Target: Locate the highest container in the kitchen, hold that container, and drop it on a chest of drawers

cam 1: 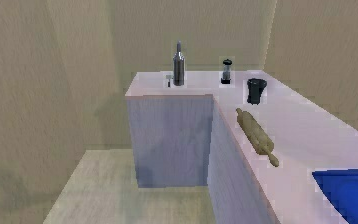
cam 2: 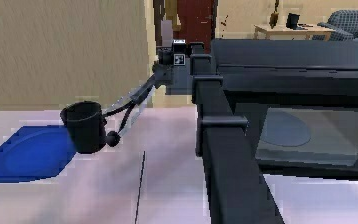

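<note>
Blue mat (cam 1: 345, 192) near counter (cam 1: 307, 130) edge, dark cup (cam 2: 84, 127), open floor (cam 1: 97, 185) alongside

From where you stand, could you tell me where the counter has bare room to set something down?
Bare countertop lies between the rolling pin and the flat blue item. The back corner is crowded: tall dark item, small mill, dark cup.
</note>
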Controlling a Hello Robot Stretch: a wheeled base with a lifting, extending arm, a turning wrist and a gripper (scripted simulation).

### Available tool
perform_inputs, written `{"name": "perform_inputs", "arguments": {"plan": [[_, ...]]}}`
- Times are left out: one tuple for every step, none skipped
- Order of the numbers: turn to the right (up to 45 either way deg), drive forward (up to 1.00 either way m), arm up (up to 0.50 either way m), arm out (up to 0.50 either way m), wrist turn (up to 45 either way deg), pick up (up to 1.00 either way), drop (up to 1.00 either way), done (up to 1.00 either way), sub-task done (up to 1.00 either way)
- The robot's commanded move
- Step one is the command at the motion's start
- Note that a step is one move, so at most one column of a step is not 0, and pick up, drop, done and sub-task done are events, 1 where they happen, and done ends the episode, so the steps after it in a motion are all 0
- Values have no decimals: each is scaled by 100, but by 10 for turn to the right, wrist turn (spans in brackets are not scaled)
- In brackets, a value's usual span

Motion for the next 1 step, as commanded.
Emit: {"name": "perform_inputs", "arguments": {"plan": [[0, 0, 0, -44, 0, 0, 0, 0, 0]]}}
